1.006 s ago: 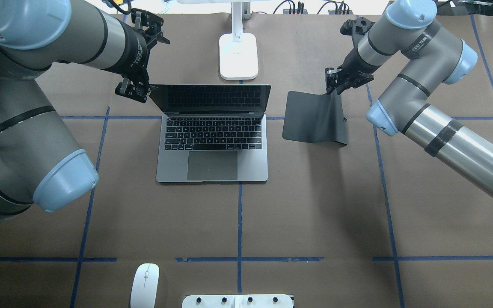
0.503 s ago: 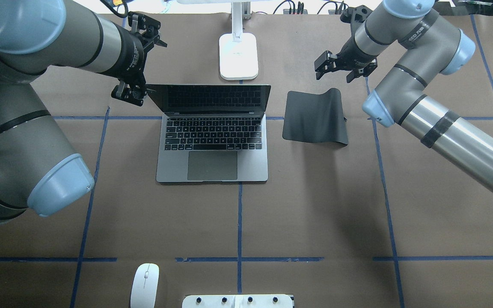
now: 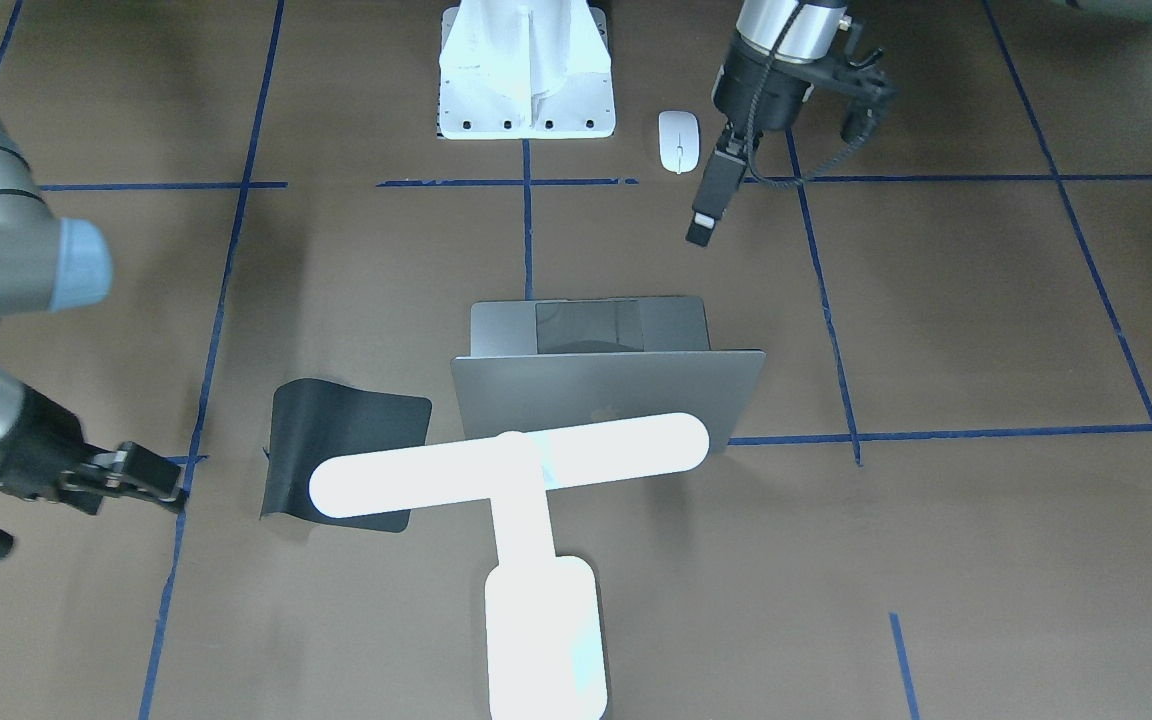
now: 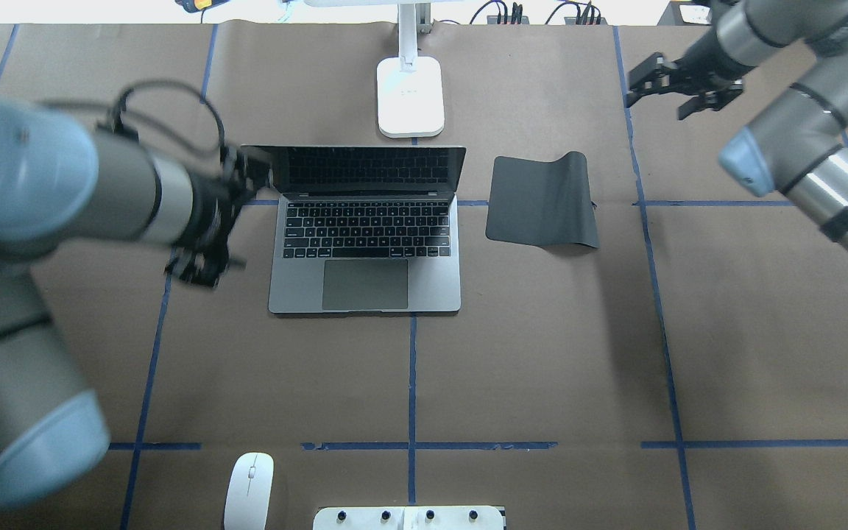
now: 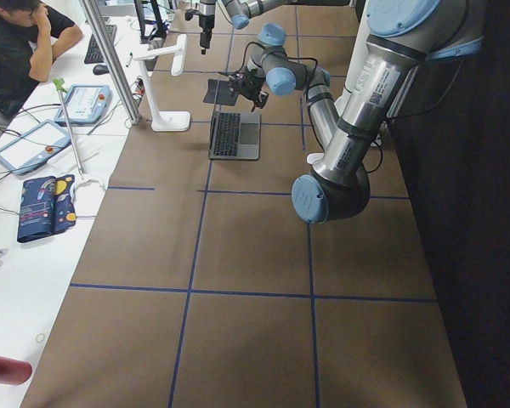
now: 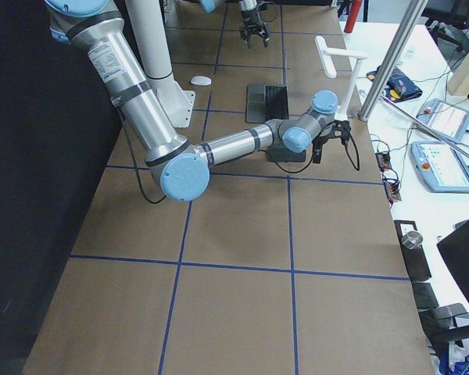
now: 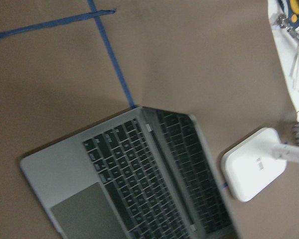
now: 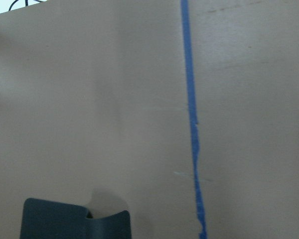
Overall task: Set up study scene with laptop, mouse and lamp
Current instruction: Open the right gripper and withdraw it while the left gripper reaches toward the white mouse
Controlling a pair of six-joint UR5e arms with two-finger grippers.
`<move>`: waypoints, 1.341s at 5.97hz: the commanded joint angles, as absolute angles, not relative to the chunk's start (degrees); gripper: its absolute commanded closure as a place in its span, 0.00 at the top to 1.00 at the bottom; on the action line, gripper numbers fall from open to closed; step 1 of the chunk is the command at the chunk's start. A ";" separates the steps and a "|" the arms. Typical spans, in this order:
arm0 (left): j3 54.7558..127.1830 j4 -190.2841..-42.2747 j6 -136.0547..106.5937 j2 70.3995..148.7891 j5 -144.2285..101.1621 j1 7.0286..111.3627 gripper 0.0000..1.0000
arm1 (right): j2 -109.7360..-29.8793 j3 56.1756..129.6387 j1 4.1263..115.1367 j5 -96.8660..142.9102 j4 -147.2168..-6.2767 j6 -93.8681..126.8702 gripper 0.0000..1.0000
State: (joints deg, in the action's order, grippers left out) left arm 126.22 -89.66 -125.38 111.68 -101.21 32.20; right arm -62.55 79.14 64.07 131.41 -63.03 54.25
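Observation:
The grey laptop [image 4: 365, 243] stands open mid-table, and its lid back with the apple logo faces the front view [image 3: 606, 395]. The glowing white lamp [image 3: 511, 465] stands behind it on its base [image 4: 410, 96]. The white mouse [image 4: 249, 489] lies near the robot's edge, also seen in the front view [image 3: 678, 138]. My left gripper [image 4: 203, 272] is blurred beside the laptop's left edge and touches nothing; it is open. My right gripper [image 4: 656, 99] is open and empty, right of and behind the black mat [image 4: 542, 200].
The mat's far right corner curls up. The white bolted pedestal [image 4: 409, 517] sits at the near edge beside the mouse. Blue tape lines cross the brown table. Cables and boxes line the far edge behind the lamp.
My right gripper let go of the mat's far corner and moved up and to the right. My left gripper left the lid's left corner and swung toward me along the laptop's left side.

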 commanded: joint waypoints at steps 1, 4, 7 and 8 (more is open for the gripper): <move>132.79 -89.56 -111.07 102.25 -97.50 18.44 1.00 | -68.45 84.27 68.10 134.02 -63.02 53.35 1.00; 130.80 -89.47 -97.22 97.30 -92.12 4.70 1.00 | -72.58 88.57 69.26 134.56 -63.02 53.35 1.00; 126.05 -90.61 -82.92 97.82 -92.72 3.78 1.00 | -77.49 91.75 69.26 134.47 -63.11 52.04 1.00; 125.43 -90.62 -82.19 98.08 -93.51 3.52 1.00 | -79.09 92.63 68.74 134.21 -63.11 50.47 1.00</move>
State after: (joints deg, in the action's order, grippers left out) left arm 126.36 -90.54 -83.98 97.80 -92.91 3.75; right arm -77.35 91.73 69.06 134.41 -63.10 51.83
